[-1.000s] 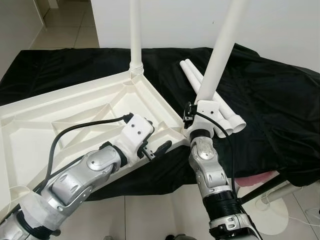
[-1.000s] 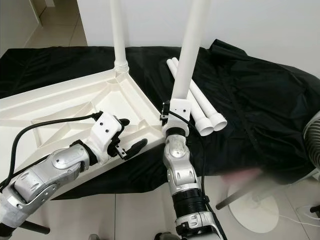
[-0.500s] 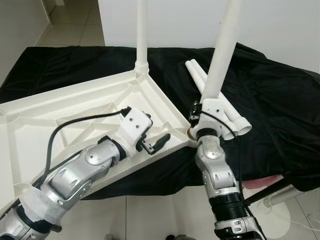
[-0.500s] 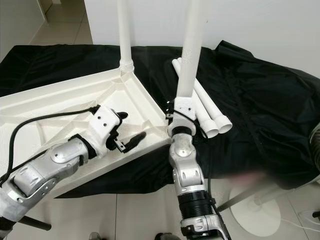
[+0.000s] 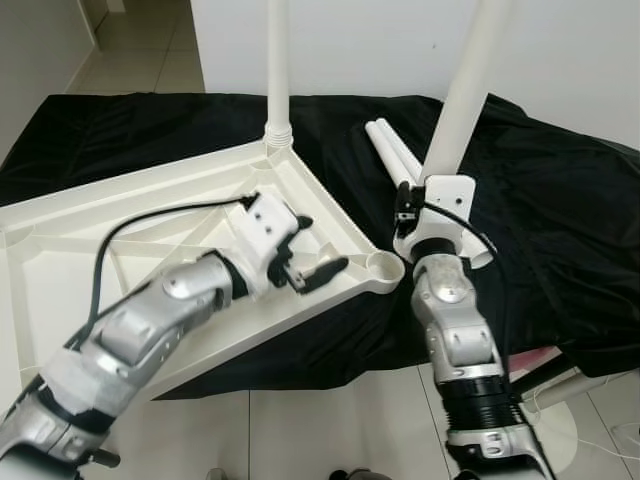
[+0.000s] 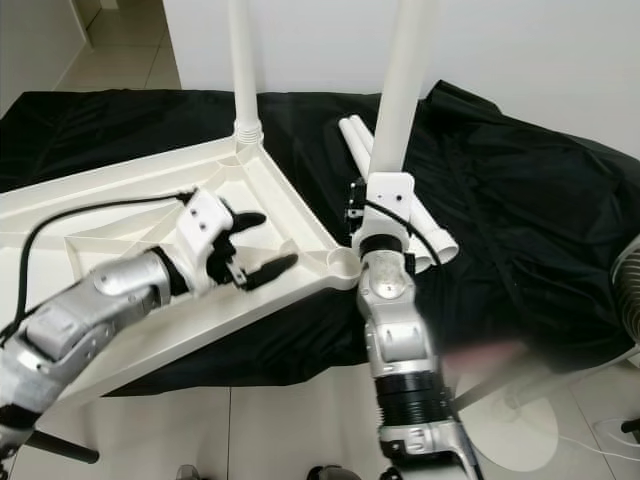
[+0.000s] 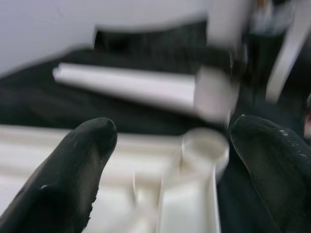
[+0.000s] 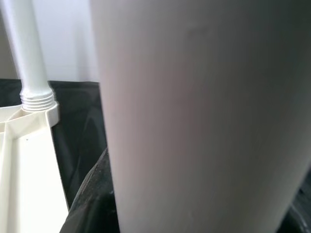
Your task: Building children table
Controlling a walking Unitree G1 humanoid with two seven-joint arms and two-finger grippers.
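Leg held up in my right pincer, beside the open corner socket of the upturned table panel.

My right pincer [image 5: 432, 205] is clamped round a white table leg [image 5: 462, 95], holding it raised and slightly tilted, just right of the empty corner socket [image 5: 381, 268] of the white table panel [image 5: 130, 225]. The panel lies upside down on the black cloth [image 5: 540, 200]. My left pincer [image 5: 315, 250] hovers over the panel's near edge close to that socket, fingers spread, gripping nothing. One fitted leg [image 5: 276, 65] stands upright in the far corner. Two spare legs [image 5: 395, 150] lie on the cloth behind my right pincer.
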